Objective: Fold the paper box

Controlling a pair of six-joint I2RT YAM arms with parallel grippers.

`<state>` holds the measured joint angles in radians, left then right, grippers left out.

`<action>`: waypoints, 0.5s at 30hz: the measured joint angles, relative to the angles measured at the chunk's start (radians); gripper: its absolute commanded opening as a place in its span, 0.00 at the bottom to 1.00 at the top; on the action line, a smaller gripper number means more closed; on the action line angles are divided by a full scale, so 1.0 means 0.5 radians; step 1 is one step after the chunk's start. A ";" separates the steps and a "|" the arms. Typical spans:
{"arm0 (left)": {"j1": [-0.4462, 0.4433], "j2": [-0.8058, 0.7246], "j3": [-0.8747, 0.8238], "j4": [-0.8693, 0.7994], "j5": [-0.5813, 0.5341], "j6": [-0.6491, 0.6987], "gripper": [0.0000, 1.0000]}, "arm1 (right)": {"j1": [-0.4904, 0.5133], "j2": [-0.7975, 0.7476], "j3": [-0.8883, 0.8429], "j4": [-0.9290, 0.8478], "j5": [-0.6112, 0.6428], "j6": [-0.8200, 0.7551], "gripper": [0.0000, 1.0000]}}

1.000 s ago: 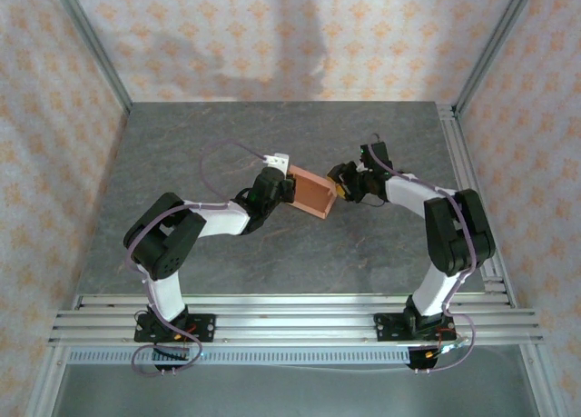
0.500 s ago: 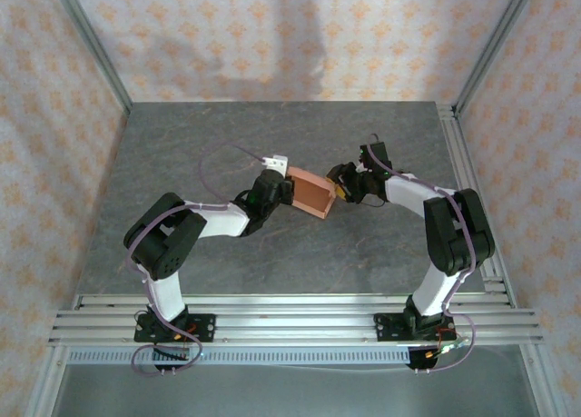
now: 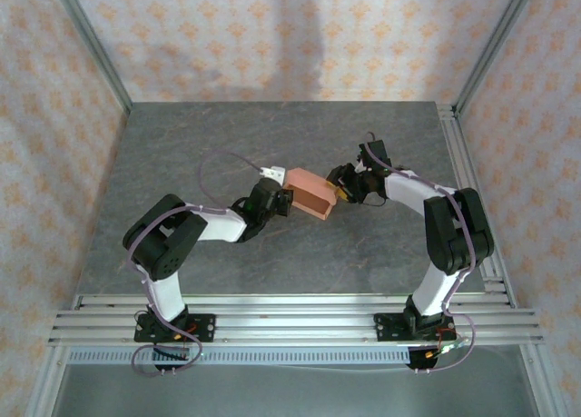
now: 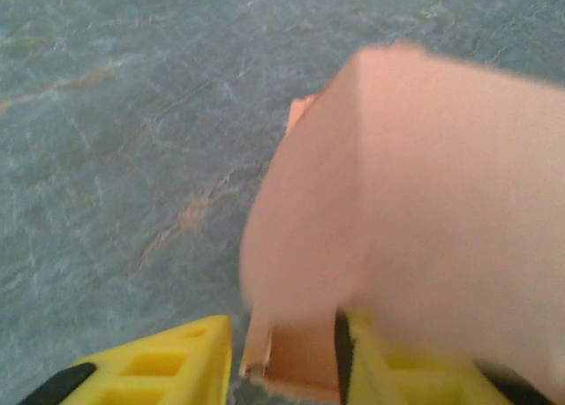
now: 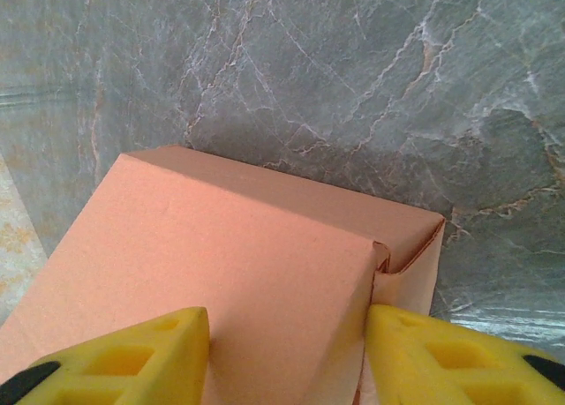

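Note:
The paper box point(image 3: 311, 193) is a small salmon-orange rectangular box held just above the middle of the grey table, between the two grippers. My right gripper point(image 3: 339, 188) grips its right end. In the right wrist view the yellow fingers point(image 5: 141, 361) press both sides of the box point(image 5: 247, 246), so the right gripper point(image 5: 287, 334) is shut on it. My left gripper point(image 3: 283, 199) is at the box's left end. In the left wrist view the blurred box point(image 4: 424, 184) looms close. One box wall stands between the left gripper's point(image 4: 282, 352) fingers point(image 4: 168, 361), with a gap beside the left one.
The grey marbled table point(image 3: 272, 135) spreads all around the box. Aluminium rails run along the near edge point(image 3: 290, 312) and the right side point(image 3: 463, 172). Patterned walls close in the back and both sides.
My left gripper was shut on the box's left edge and has opened its jaws. Its wrist has dropped slightly. The box tilted a little. The right gripper has kept its grip in place.

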<state>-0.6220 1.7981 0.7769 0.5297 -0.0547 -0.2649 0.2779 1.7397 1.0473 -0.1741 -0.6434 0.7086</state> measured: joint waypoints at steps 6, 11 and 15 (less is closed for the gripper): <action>0.000 -0.215 -0.214 0.008 0.025 0.011 0.66 | 0.002 0.001 0.008 -0.022 0.023 -0.043 0.51; 0.000 -0.514 -0.370 -0.008 0.040 0.008 0.78 | 0.017 0.009 0.077 -0.133 0.106 -0.124 0.57; 0.034 -0.731 -0.420 -0.018 0.043 -0.007 0.81 | 0.049 0.014 0.130 -0.217 0.195 -0.189 0.58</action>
<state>-0.6048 1.4326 0.5671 0.5205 -0.0330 -0.2684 0.3023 1.7470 1.1126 -0.2829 -0.5457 0.6140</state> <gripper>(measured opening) 0.806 0.574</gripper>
